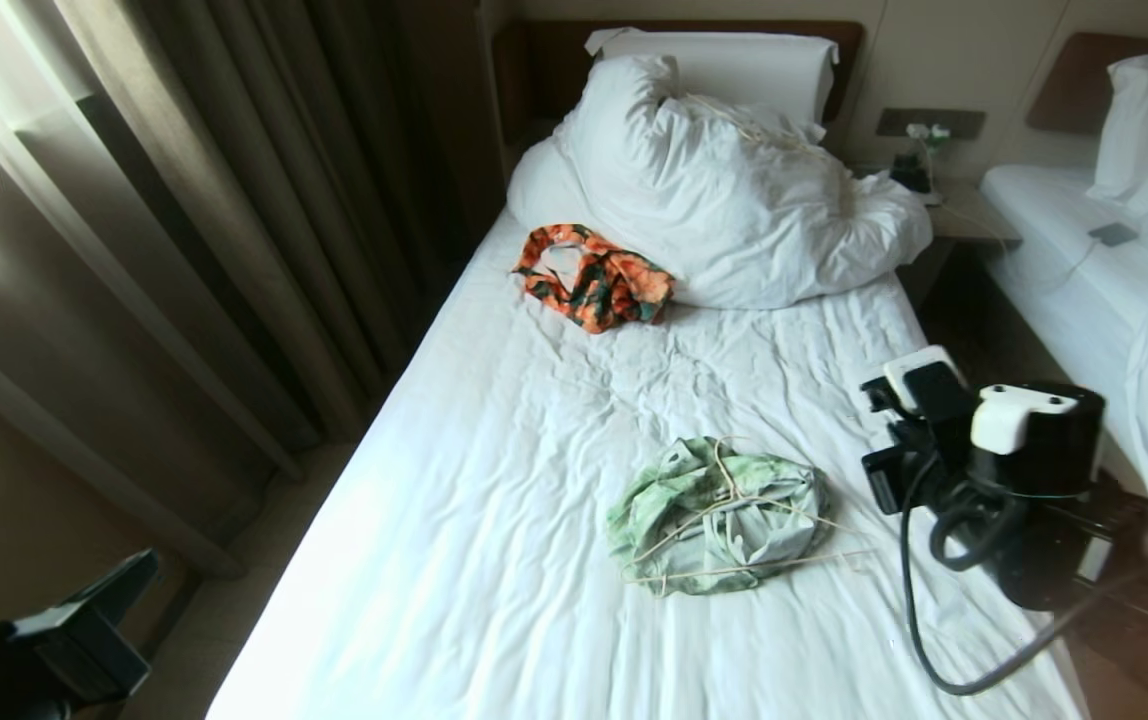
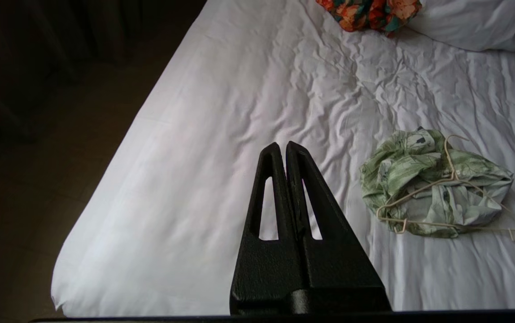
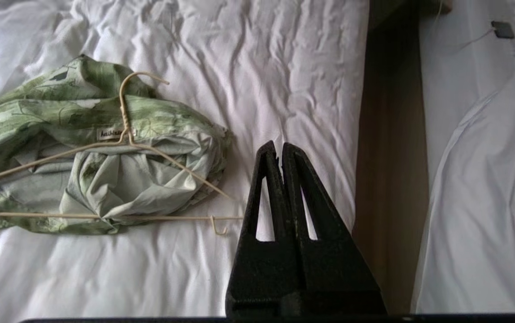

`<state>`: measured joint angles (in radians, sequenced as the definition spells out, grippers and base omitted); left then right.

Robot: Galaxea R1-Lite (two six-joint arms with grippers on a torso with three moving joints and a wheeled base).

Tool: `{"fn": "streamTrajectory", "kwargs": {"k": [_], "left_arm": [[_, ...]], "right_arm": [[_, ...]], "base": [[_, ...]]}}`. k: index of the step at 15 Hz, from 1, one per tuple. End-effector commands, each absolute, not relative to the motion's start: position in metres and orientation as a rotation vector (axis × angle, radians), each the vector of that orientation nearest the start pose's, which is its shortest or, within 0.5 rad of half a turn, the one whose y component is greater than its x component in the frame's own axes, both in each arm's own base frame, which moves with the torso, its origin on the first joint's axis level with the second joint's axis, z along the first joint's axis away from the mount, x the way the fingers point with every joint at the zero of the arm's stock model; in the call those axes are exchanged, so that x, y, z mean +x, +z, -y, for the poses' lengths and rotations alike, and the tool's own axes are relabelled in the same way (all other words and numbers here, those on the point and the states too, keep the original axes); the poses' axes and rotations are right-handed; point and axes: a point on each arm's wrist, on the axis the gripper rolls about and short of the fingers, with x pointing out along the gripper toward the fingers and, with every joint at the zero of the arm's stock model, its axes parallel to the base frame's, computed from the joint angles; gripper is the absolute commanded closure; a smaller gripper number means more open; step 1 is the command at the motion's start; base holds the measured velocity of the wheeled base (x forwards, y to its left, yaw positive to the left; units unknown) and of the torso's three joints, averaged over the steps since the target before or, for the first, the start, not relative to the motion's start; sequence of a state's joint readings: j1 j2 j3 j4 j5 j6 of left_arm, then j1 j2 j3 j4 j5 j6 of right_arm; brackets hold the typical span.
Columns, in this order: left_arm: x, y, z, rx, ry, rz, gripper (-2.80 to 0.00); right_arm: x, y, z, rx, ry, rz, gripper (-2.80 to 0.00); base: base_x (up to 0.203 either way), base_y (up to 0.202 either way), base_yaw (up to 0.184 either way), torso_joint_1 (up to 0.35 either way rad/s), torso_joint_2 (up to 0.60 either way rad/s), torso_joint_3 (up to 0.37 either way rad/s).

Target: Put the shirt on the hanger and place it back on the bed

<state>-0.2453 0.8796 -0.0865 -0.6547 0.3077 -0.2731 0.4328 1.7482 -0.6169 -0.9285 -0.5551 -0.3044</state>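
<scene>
The shirt (image 1: 719, 515) lies crumpled in a heap on the bed (image 1: 494, 520), on the bare sheet nearer the foot end and toward the robot's right edge. The hanger (image 1: 734, 530), thin, pale wire, rests on top of the heap, touching it but not threaded through it. Hook points toward the pillow end; the bottom bar runs roughly across the bed and overhangs the cloth at the right end. The shirt shows no clear long axis: collar and sleeves are folded in, and a label (image 3: 115, 133) shows near the hanger's neck.

Judged step: none done yet; approach to shirt and hanger. The next move likely calls for taking hold of the hanger or lifting it off, then opening the bundle to find the collar. The thin wire flat on soft sheet looks hard to pinch.

Right gripper (image 3: 281, 147): fingers pressed together, empty, above the sheet just beside the hanger's bar end. Left gripper (image 2: 283, 146): closed, empty, above the sheet well apart from the shirt.

Beyond: an orange patterned garment (image 1: 594, 278) against the bunched duvet (image 1: 734, 190).
</scene>
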Motion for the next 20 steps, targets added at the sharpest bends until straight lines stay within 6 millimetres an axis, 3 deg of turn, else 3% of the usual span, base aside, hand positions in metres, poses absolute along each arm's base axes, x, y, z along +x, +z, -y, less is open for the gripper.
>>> {"fn": "streamTrajectory", "kwargs": {"k": [1, 5, 6, 8, 11, 14, 16, 20], "left_arm": [[0.059, 0.151, 0.007, -0.254, 0.085, -0.025, 0.0], [-0.001, 0.16, -0.009, -0.212, 0.195, 0.027, 0.0], [-0.014, 0.174, -0.012, -0.221, 0.249, 0.069, 0.0], [-0.021, 0.182, -0.013, -0.215, 0.372, 0.059, 0.0], [-0.022, 0.182, -0.012, -0.207, 0.413, 0.059, 0.0], [-0.04, 0.173, -0.01, -0.142, 0.373, 0.063, 0.0], [-0.052, 0.153, -0.007, -0.081, 0.289, 0.051, 0.0], [-0.051, 0.12, -0.005, -0.033, 0.252, 0.001, 0.0]], "right_arm": [[0.213, 0.203, -0.086, -0.32, -0.12, -0.018, 0.0], [0.134, 0.243, -0.049, -0.267, -0.165, 0.099, 0.0], [0.117, 0.249, -0.04, -0.264, -0.179, 0.104, 0.0], [0.085, 0.256, -0.021, -0.264, -0.232, 0.101, 0.0], [0.04, 0.262, 0.001, -0.268, -0.322, 0.091, 0.0], [0.009, 0.258, 0.011, -0.277, -0.414, 0.076, 0.0], [-0.007, 0.251, 0.014, -0.274, -0.45, 0.091, 0.0], [-0.04, 0.229, 0.013, -0.275, -0.563, 0.089, 0.0]], "base": [[0.0, 0.0, 0.0, 0.0, 0.0, 0.0], [0.0, 0.0, 0.0, 0.0, 0.0, 0.0], [0.0, 0.0, 0.0, 0.0, 0.0, 0.0], [0.0, 0.0, 0.0, 0.0, 0.0, 0.0], [0.0, 0.0, 0.0, 0.0, 0.0, 0.0], [0.0, 0.0, 0.0, 0.0, 0.0, 0.0], [0.0, 0.0, 0.0, 0.0, 0.0, 0.0], [0.0, 0.0, 0.0, 0.0, 0.0, 0.0]]}}
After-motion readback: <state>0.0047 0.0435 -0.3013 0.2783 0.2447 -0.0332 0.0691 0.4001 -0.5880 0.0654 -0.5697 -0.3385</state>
